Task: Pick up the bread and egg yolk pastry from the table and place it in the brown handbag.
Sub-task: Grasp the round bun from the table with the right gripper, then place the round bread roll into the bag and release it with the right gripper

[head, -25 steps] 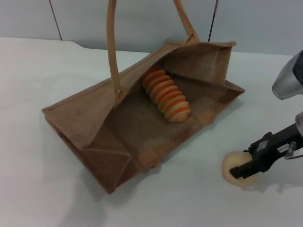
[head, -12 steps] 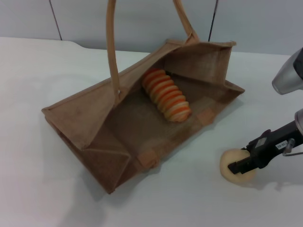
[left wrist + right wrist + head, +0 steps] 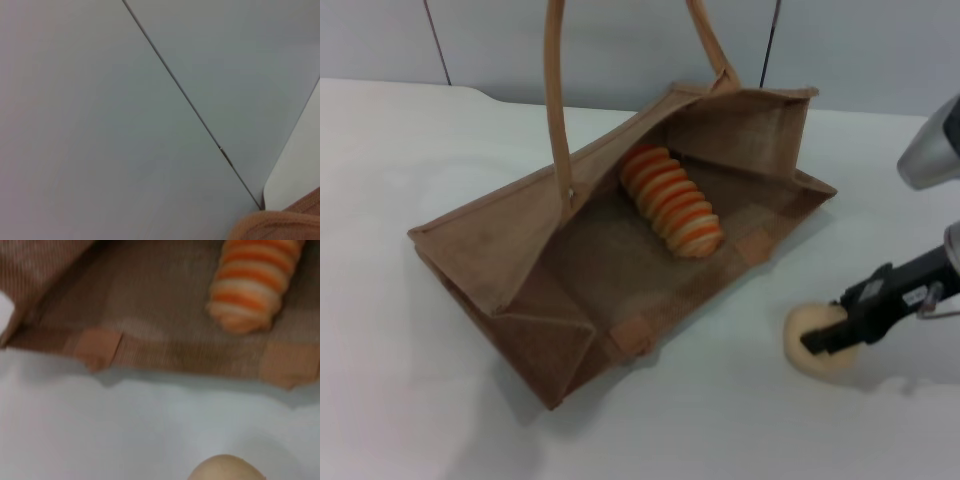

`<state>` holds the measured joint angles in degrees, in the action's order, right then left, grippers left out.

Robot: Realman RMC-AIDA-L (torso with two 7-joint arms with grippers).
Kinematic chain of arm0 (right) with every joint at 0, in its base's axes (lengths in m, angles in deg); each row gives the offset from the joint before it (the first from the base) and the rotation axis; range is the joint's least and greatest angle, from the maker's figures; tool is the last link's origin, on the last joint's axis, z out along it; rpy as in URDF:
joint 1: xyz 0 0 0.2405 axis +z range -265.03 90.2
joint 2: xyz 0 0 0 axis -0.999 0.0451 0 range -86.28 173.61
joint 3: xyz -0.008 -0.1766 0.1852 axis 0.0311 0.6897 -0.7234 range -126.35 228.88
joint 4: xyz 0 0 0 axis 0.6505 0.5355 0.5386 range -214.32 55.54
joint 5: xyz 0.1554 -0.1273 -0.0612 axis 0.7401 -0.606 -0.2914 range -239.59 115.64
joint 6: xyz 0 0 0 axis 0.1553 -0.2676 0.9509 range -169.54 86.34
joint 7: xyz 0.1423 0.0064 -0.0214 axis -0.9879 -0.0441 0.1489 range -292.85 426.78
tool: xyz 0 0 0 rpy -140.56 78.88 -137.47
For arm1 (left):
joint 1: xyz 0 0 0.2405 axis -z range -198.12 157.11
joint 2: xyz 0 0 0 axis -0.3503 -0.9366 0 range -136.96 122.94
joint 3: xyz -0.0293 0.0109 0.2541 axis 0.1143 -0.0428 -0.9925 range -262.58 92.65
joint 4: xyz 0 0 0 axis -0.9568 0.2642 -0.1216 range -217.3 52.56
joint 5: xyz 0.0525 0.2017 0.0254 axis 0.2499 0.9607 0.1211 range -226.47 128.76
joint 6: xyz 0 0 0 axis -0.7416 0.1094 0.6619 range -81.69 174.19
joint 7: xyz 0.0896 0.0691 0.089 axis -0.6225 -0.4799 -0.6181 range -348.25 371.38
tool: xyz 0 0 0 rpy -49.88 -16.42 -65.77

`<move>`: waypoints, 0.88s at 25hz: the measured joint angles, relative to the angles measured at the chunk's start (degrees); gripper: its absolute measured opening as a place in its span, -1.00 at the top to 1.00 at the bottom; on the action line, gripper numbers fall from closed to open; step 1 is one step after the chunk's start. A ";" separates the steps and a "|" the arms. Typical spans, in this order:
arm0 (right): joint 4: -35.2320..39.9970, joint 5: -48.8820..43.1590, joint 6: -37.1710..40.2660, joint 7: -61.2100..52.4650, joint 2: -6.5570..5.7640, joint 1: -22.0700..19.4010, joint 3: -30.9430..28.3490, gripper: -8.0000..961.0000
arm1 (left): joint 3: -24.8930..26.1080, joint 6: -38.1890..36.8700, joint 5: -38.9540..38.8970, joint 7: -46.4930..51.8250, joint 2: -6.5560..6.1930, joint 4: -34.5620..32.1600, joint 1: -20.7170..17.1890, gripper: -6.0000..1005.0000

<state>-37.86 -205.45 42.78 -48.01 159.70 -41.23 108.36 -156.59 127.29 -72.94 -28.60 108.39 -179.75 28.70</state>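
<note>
Bread (image 3: 671, 203) inside brown handbag (image 3: 530, 290); right end effector (image 3: 820, 340) on egg yolk pastry (image 3: 810, 335).

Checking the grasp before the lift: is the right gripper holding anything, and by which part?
The right gripper sits at the pastry on the table, across its top on the side away from the bag. It grips the pastry.

Grey wall panels (image 3: 125, 125), dark seam (image 3: 190, 105) running 11 to 5 o'clock. White table (image 3: 300, 160) edge at 4 o'clock. Tan handbag handle (image 3: 275, 226) at 5 o'clock.
</note>
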 joint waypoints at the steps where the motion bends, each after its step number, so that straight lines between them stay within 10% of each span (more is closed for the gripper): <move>1: 0.62 0.07 0.27 -0.11 0.01 0.09 -0.77 -0.21 | 0.00 0.00 0.00 0.00 0.00 0.00 0.00 0.78; 10: 6.20 11.30 2.79 0.13 0.27 1.72 -1.10 -0.20 | -0.04 -0.53 -0.64 0.02 0.45 -0.09 2.67 0.78; 22: -6.11 21.57 -11.36 3.26 0.43 6.94 7.21 -0.19 | -2.66 -3.43 -3.60 0.82 0.85 -0.18 5.13 0.78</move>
<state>-43.97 -183.88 31.42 -44.75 160.13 -34.29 115.57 -159.25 123.85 -76.54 -27.78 109.24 -179.93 33.83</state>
